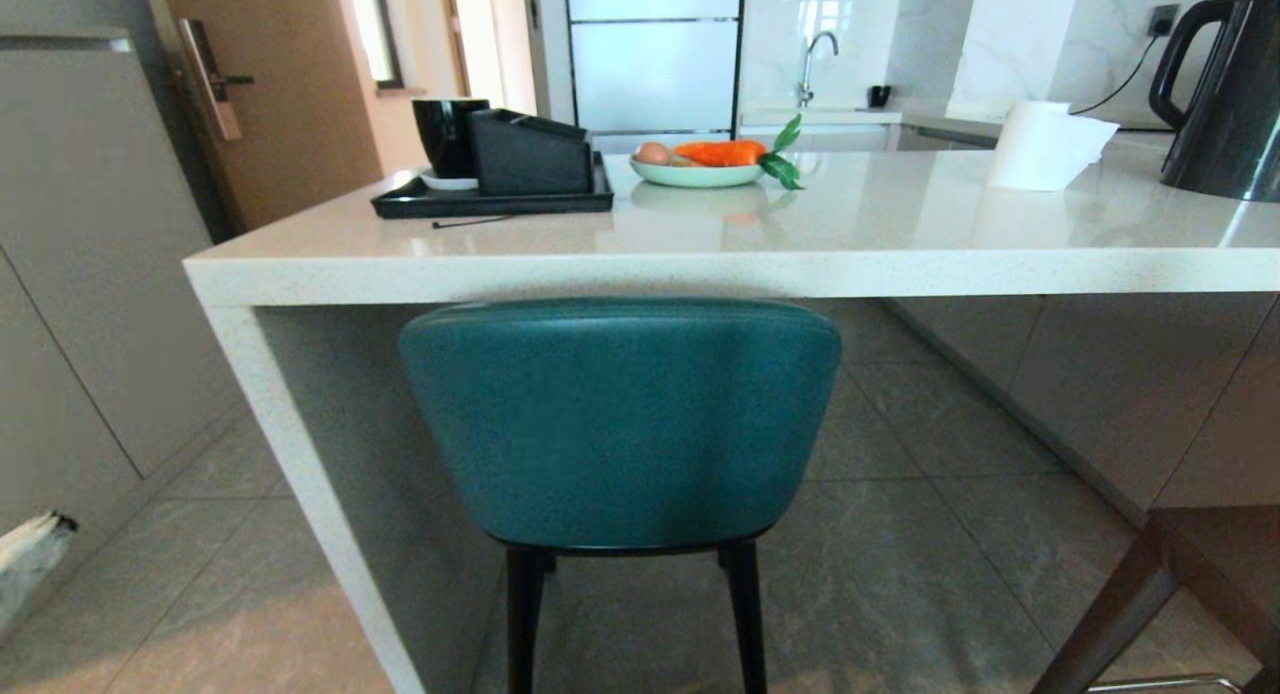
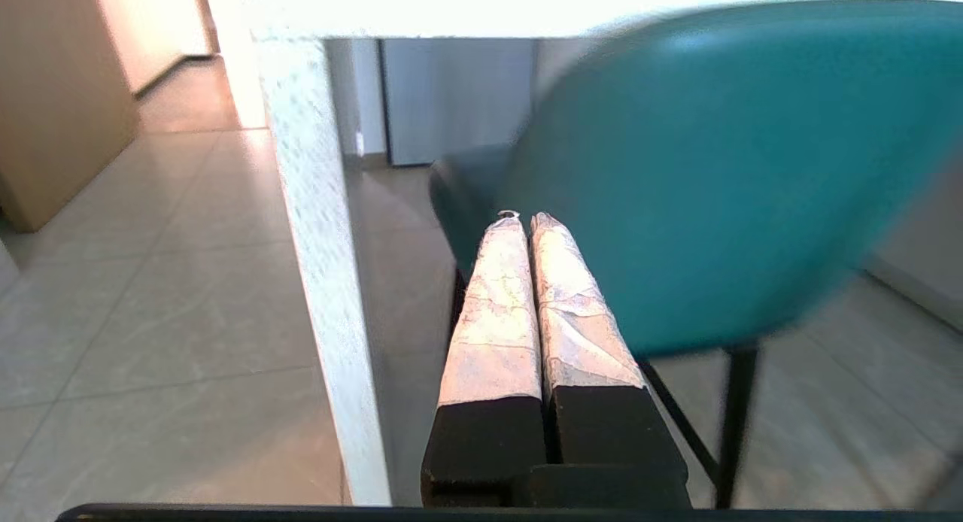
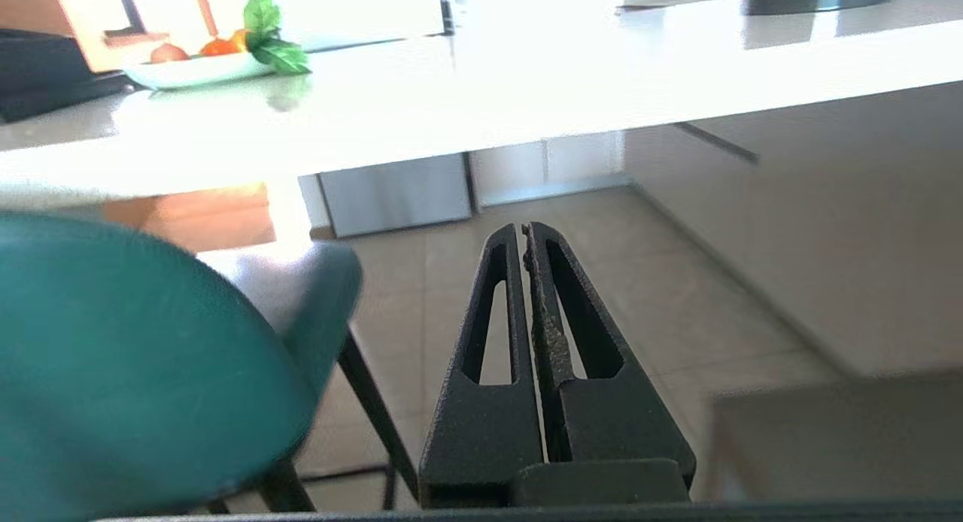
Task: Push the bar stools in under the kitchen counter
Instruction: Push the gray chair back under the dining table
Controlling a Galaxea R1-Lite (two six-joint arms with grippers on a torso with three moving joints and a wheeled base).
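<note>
at the counter's (image 1: 700,264) left end the teal stool (image 1: 620,424) sits tucked under the slab; the left gripper (image 2: 524,220) and right gripper (image 3: 524,229) flank it, jaws pressed together, likely for pushing. the dark stool (image 1: 1180,584) stands out at far right.

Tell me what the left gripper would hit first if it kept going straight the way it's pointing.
Most likely the teal stool. The shut left gripper points at the left edge of its backrest, beside the kitchen counter panel leg. Depth is unclear, so it might just slip past that edge into the space under the counter.
</note>
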